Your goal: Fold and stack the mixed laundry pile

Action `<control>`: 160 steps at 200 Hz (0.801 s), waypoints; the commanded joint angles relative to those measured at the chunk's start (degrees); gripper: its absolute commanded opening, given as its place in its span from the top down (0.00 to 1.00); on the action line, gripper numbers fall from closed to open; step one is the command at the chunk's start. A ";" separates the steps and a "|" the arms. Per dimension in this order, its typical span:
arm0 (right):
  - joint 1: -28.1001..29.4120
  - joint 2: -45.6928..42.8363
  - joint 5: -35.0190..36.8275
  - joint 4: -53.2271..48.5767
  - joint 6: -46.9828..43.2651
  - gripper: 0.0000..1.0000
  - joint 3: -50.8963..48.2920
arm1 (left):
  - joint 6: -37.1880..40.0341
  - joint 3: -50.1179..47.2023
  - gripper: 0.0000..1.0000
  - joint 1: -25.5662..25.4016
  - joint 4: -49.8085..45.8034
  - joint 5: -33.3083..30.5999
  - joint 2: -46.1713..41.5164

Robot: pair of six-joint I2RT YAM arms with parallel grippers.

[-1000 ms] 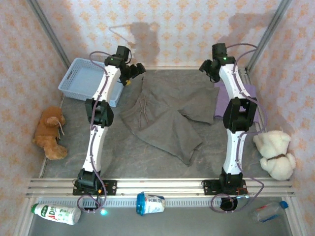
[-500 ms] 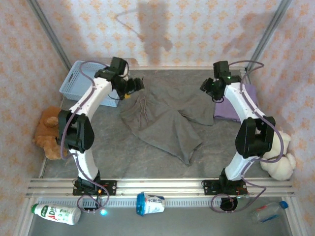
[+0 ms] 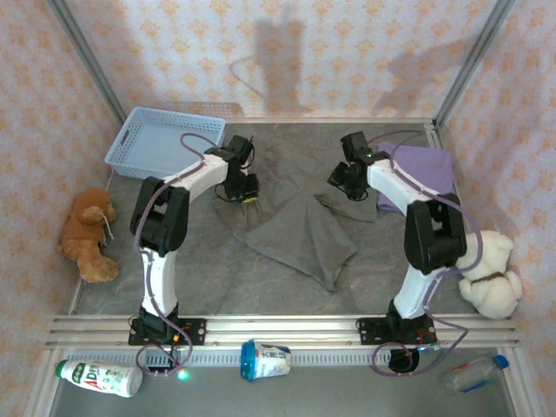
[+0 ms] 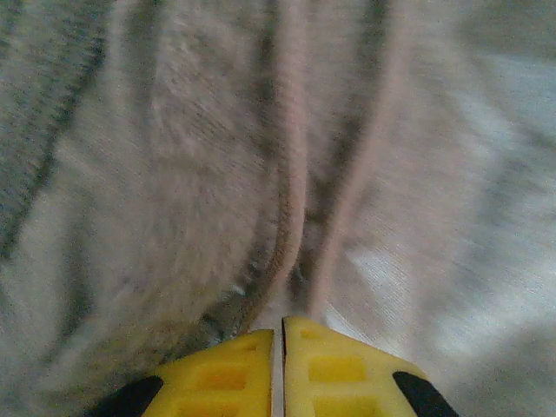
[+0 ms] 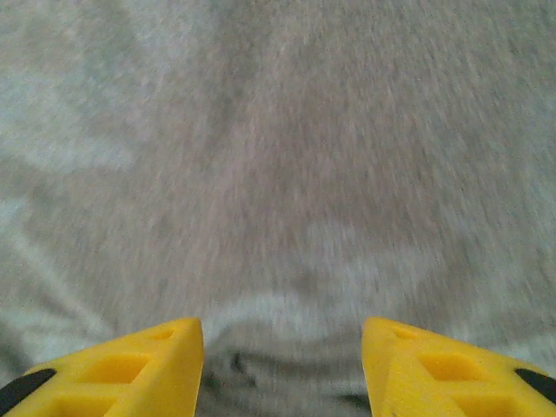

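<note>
On the surface (image 3: 200, 261) we count half done: T-shirt (image 3: 426, 165) lies folded far right, top (image 3: 300, 230) sprawls unfolded in the middle, left gripper (image 4: 282, 323) pinching its cords, right gripper (image 5: 282, 326) parted above it.

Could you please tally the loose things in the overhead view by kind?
Garments: 2 (grey top, purple T-shirt)
Plush toys: 2 (brown bear, cream bear)
Basket: 1
Containers: 3 (white bottle, tub, clear bottle)
Total: 8

One camera looks down from behind me; my wrist cameras both face the grey top (image 3: 300, 230) closely.
</note>
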 commanded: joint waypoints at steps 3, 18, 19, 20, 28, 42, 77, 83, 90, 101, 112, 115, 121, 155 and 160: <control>-0.59 8.58 3.70 0.38 1.34 0.49 7.19 | 2.24 1.09 0.89 3.17 -5.29 -9.47 1.39; -0.70 13.75 2.23 -0.64 1.13 0.48 12.59 | 3.16 0.38 0.88 4.79 -6.24 -11.10 1.99; -0.67 14.16 2.15 -0.70 1.04 0.48 12.92 | 3.21 0.32 0.88 4.87 -6.33 -11.16 2.04; -0.66 14.50 2.07 -0.78 1.00 0.48 13.30 | 3.27 0.29 0.88 4.95 -6.38 -11.28 2.01; -0.66 17.31 1.51 -1.73 0.55 0.48 17.26 | 3.87 0.01 0.88 5.44 -6.78 -12.02 2.04; -0.82 22.61 1.40 -5.09 -0.19 0.48 25.17 | 4.99 0.41 0.86 5.89 -7.60 -14.29 2.06; -1.19 30.63 -2.22 -10.67 -3.44 0.44 42.90 | 7.28 6.55 0.71 6.17 -12.45 -16.29 4.52; -1.19 30.27 -2.89 -10.69 -4.07 0.42 44.02 | 7.55 7.17 0.65 6.08 -12.65 -15.21 4.47; -1.05 29.05 -3.36 -10.61 -4.79 0.40 44.28 | 7.50 7.62 0.57 6.03 -12.58 -14.52 4.23; -0.71 26.23 -3.06 -11.32 -6.22 0.39 43.24 | 7.25 7.82 0.50 6.08 -12.27 -13.70 3.86; -0.10 22.36 -1.47 -13.12 -7.32 0.39 40.34 | 6.96 8.24 0.47 6.08 -12.33 -12.83 3.90; 0.10 21.19 -1.10 -13.51 -7.61 0.39 38.96 | 6.87 8.28 0.46 6.15 -12.40 -12.44 3.94; 0.43 18.42 -0.56 -14.10 -8.19 0.40 35.91 | 6.76 8.35 0.46 6.17 -12.38 -11.64 4.01; 1.50 0.03 -3.03 -11.37 -8.05 0.42 9.76 | 5.81 6.64 0.45 6.17 -10.99 -8.68 3.47; 1.57 -2.38 -4.07 -10.89 -7.87 0.41 6.51 | 5.76 6.39 0.45 6.12 -10.88 -8.67 3.58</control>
